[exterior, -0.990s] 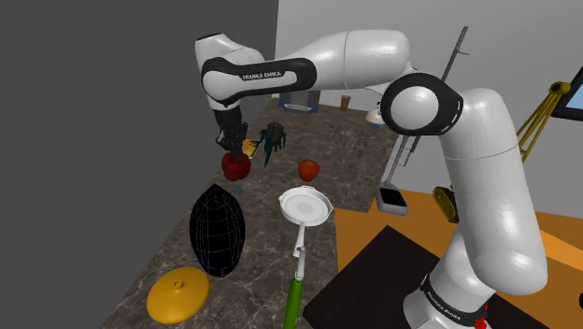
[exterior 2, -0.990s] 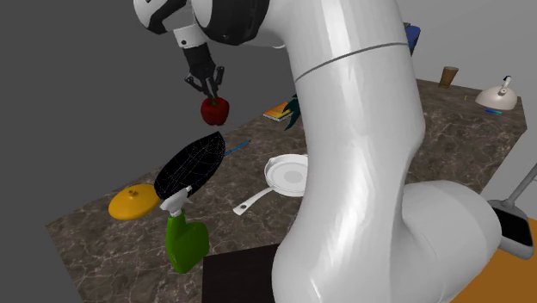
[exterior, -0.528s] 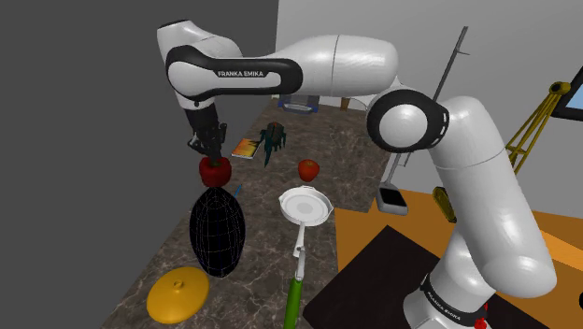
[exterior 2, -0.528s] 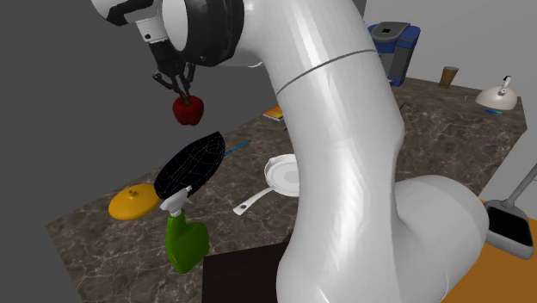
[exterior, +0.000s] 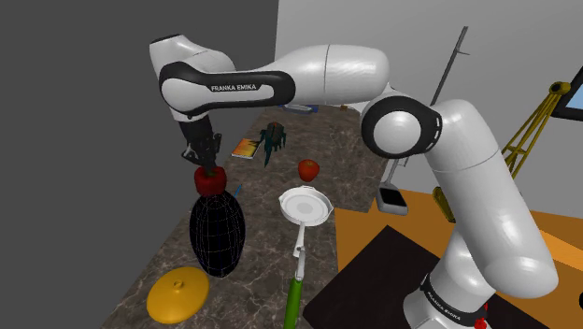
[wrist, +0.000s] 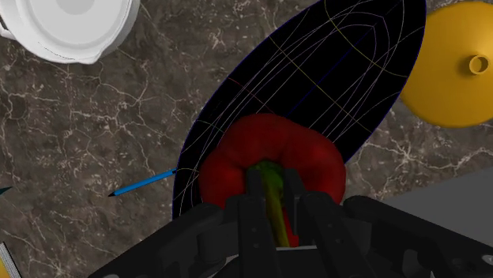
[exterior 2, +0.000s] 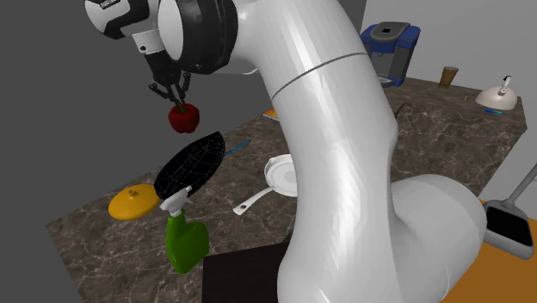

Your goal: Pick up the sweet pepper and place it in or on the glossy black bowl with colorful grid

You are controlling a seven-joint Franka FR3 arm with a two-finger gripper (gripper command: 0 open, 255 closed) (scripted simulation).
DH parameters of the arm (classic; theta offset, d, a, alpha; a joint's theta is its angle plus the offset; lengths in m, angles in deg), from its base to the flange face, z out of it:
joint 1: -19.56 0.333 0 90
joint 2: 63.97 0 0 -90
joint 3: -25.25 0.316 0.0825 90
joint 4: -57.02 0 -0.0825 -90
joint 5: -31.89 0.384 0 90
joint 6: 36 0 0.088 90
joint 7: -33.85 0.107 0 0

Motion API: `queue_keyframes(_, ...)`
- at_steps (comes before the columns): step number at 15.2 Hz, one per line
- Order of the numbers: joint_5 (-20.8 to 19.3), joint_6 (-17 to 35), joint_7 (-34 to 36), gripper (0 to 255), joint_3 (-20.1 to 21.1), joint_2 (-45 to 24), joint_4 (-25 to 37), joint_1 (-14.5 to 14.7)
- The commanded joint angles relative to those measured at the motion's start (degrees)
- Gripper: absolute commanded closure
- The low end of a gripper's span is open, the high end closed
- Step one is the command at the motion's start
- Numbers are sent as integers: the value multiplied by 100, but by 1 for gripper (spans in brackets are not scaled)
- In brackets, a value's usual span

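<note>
Held aloft: glossy red sweet pepper, green stem clamped between nearly closed fingers of all-black two-finger gripper. Pepper hangs over 12 o'clock end of elongated black bowl with thin coloured grid lines in shoulder view, clear of it. Flat yellow round lid at bowl's 7 o'clock

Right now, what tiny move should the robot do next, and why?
Probably carry the pepper a bit farther over the bowl's middle before lowering: the gripper clasps its stem, and it hangs above the bowl's end, near the rim.
</note>
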Motion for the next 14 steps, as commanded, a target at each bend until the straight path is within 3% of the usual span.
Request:
queue_keyframes(1,-1,179,39,255,4,36,-214,-18)
queue_keyframes(14,-50,1076,205,255,-10,-87,-1009,-83)
